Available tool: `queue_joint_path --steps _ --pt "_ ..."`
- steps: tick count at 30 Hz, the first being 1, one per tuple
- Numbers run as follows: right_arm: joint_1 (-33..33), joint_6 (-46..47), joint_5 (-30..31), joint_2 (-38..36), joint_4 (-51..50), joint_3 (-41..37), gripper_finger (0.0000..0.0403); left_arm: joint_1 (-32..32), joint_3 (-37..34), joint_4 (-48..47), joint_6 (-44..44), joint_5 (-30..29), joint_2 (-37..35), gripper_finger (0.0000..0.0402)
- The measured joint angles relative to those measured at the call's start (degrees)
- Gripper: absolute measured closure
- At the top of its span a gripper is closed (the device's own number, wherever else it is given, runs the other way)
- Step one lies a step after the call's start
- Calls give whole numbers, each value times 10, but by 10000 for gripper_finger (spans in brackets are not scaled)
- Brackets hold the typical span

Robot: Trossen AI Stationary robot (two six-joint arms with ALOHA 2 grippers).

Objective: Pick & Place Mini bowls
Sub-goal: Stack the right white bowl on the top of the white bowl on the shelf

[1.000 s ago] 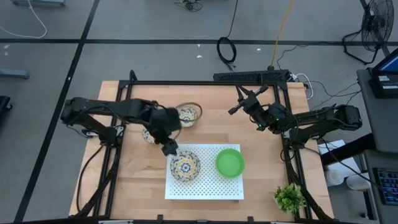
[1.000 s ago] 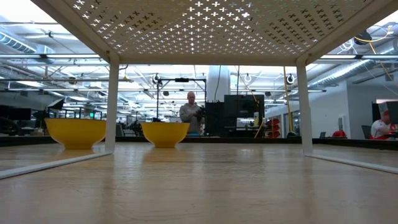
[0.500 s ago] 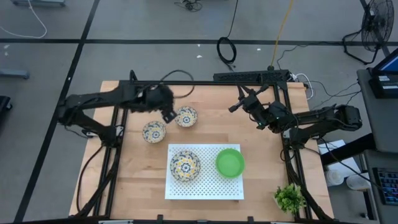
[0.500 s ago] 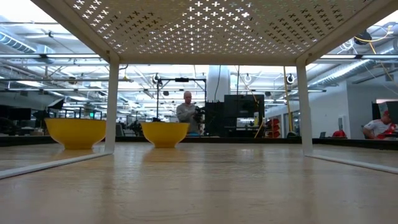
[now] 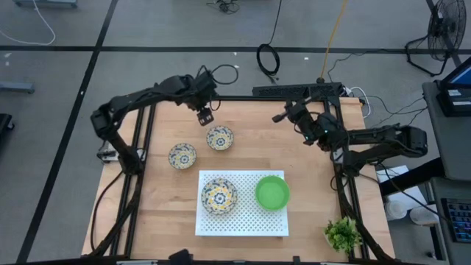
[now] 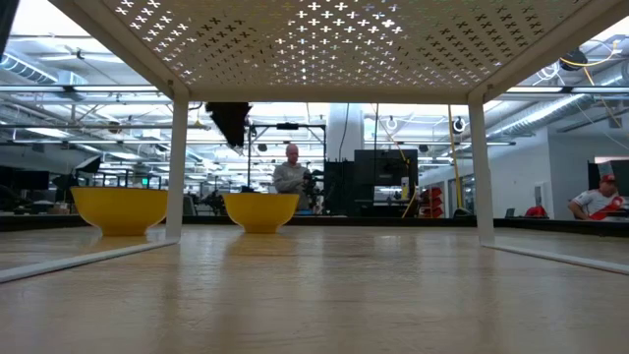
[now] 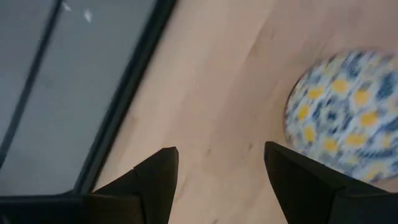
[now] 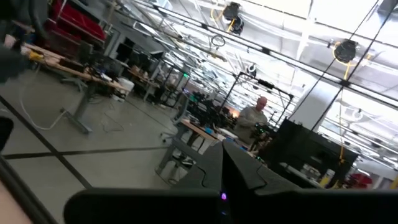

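My left claw (image 5: 206, 115) hangs released and empty over the tabletop's (image 5: 250, 151) far edge; a second ago it sat low beside the patterned bowl (image 5: 218, 196) on the white perforated tray (image 5: 243, 223). So that placement looks finished. A green bowl (image 5: 271, 192) sits beside it, and two more patterned bowls (image 5: 220, 137) wait on the bare wood, nearest my claw. My right claw (image 5: 281, 116) stays clenched, raised at the far right. I can read no writing anywhere.
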Motion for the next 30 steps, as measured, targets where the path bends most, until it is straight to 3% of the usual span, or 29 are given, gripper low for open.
queue_joint_path --steps 12,20,30 --pt "-55 18 -30 0 -7 0 403 17 -11 3 107 195 76 160" --pt "-67 22 -30 0 -22 0 403 -7 -47 21 166 183 129 160" --pt "-67 32 -31 0 -22 0 403 -15 -49 63 139 174 146 174"
